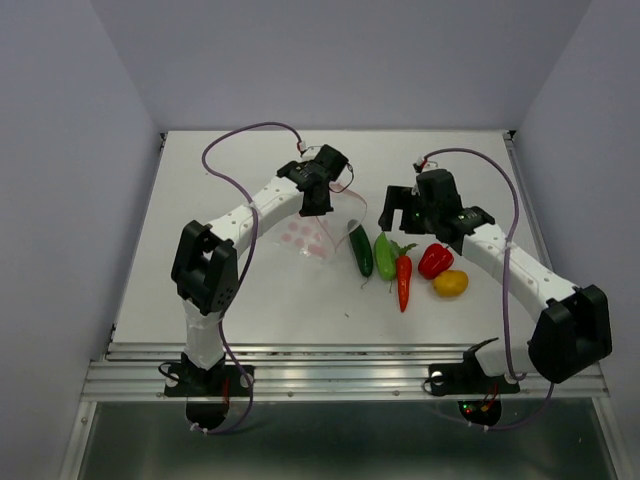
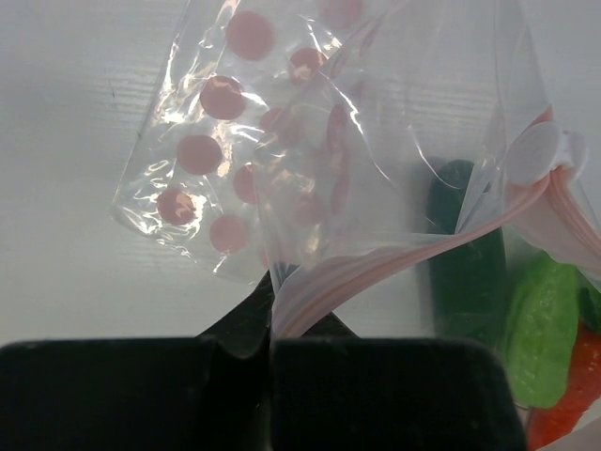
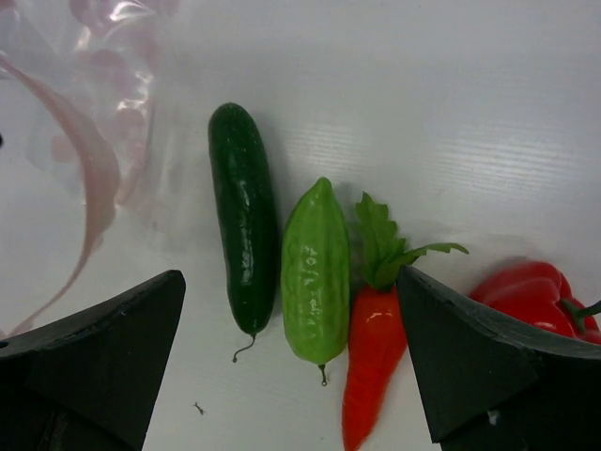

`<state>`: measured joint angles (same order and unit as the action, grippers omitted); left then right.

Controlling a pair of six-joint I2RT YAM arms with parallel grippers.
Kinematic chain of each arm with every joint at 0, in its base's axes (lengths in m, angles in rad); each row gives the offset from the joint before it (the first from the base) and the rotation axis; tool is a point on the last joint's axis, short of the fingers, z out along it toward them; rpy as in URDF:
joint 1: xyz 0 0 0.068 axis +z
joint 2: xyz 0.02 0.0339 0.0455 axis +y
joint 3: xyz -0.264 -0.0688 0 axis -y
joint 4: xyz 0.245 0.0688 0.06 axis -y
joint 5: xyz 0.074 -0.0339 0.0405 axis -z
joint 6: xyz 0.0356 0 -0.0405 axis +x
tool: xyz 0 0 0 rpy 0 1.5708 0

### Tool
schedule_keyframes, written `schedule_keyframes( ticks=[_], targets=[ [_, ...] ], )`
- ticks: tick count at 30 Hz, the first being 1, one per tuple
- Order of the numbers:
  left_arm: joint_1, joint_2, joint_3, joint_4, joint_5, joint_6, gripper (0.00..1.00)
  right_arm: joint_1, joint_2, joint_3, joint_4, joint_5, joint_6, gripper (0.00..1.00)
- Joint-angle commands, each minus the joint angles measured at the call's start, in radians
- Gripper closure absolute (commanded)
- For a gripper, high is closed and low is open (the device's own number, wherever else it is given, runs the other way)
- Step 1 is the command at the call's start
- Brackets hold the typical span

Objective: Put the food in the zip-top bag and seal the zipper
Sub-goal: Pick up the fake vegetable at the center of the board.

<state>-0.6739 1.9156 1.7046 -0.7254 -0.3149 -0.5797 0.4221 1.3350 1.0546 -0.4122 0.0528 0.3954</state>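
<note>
The clear zip-top bag with pink dots hangs from my left gripper, which is shut on its pale-pink zipper strip; the bag spreads out in the left wrist view. Five toy vegetables lie in a row on the table: dark green cucumber, light green pepper, carrot, red bell pepper, yellow-orange round one. My right gripper is open above the row; the cucumber, green pepper and carrot lie on the table well below its fingers.
The white table is bounded by grey walls; a metal rail runs along its near edge. Purple cables loop over both arms.
</note>
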Motion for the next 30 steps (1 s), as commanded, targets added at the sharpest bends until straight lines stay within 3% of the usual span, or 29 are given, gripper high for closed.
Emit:
schedule_keyframes(
  ticks=[1,3,6,12,22,30],
  targets=[
    [0.0,-0.073,0.01,0.014,-0.013,0.011,1.0,0.001,0.058,0.012,-0.007,0.022,-0.017,0.0],
    [0.0,-0.076,0.007,0.018,-0.012,0.007,1.0,0.001,0.09,0.024,-0.01,0.022,-0.023,0.01],
    [0.0,-0.073,0.001,0.023,-0.007,0.006,1.0,0.001,0.153,0.045,-0.011,-0.025,-0.039,0.15],
    [0.0,-0.066,-0.006,0.026,-0.003,0.004,1.0,0.001,0.228,0.03,-0.007,-0.096,-0.046,0.27],
    [0.0,-0.055,-0.023,0.035,0.014,-0.002,1.0,0.024,0.243,-0.002,-0.031,-0.102,-0.055,0.29],
    [0.0,-0.063,-0.031,0.044,0.019,-0.003,1.0,0.064,0.273,-0.002,-0.063,-0.013,-0.044,0.32]
  ],
)
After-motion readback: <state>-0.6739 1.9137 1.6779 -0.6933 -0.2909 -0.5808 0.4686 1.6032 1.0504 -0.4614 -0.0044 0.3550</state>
